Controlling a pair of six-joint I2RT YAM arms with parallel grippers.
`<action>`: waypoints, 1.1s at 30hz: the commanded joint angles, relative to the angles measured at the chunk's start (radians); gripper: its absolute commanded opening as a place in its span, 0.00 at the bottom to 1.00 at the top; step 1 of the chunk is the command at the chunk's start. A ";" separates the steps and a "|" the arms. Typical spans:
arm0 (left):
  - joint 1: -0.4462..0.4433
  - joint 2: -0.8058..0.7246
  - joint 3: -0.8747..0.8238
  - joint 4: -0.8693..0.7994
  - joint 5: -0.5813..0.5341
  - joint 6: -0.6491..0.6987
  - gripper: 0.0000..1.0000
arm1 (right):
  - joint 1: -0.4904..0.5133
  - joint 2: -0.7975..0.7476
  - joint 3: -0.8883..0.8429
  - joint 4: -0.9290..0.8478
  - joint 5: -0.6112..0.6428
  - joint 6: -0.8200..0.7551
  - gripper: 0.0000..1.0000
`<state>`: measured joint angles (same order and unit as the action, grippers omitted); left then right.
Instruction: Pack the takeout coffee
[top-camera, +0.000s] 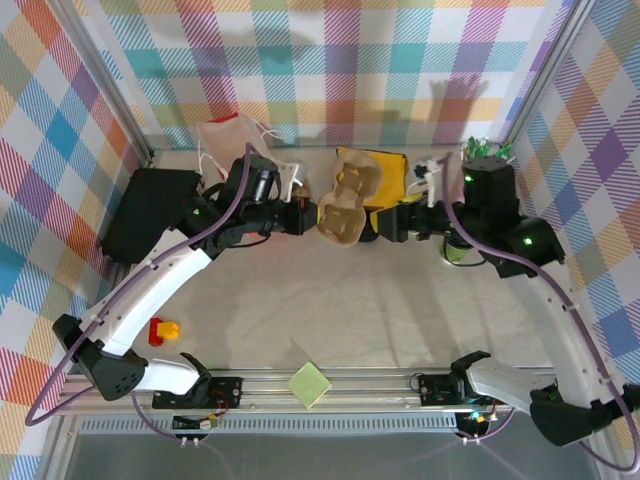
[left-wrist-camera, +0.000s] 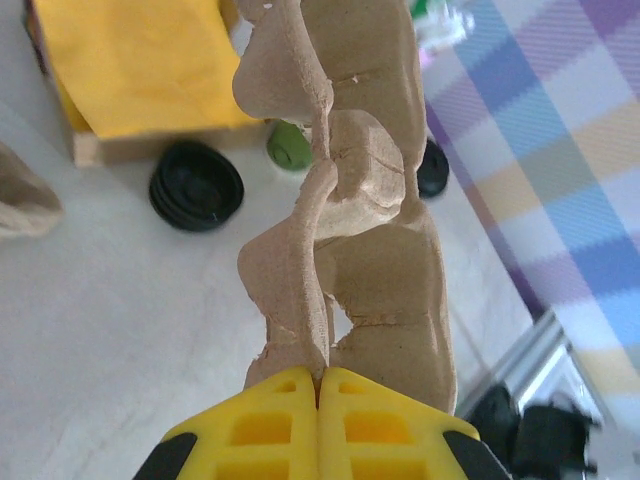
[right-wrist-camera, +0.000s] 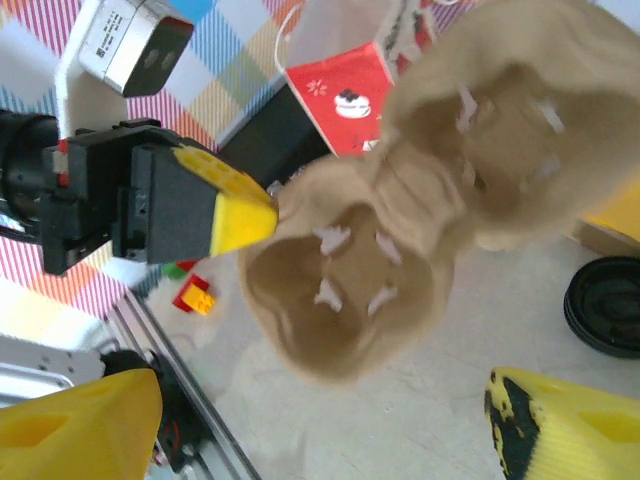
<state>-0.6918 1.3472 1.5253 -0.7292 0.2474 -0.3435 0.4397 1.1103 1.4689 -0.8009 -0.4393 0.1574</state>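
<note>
A pale, off-white table top (top-camera: 350, 310) filled the middle of the top view, evenly lit, with soft grey shadows lying on it. Around me on three sides stood walls of pastel plaid cloth: the back wall (top-camera: 340, 60) across the upper edge, the left wall (top-camera: 50, 130) and the right wall (top-camera: 600, 130) slanting down the sides. Silvery metal posts (top-camera: 100, 75) ran up both back corners. An aluminium rail (top-camera: 380, 385) crossed the bottom of the frame. From my left wrist the same plaid filled the right side, and the pale table lay at lower left.
</note>
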 joint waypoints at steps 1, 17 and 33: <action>-0.015 -0.042 -0.028 -0.135 0.101 0.078 0.00 | 0.087 0.064 0.065 -0.089 0.137 -0.110 0.83; -0.015 -0.104 -0.074 -0.136 0.193 0.089 0.00 | 0.327 0.254 0.094 -0.143 0.430 -0.284 0.77; -0.015 -0.085 -0.068 -0.134 0.205 0.090 0.00 | 0.333 0.258 0.041 -0.120 0.414 -0.352 0.65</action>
<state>-0.6983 1.2575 1.4551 -0.8631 0.4187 -0.2672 0.7673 1.3754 1.5246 -0.9276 -0.0147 -0.1730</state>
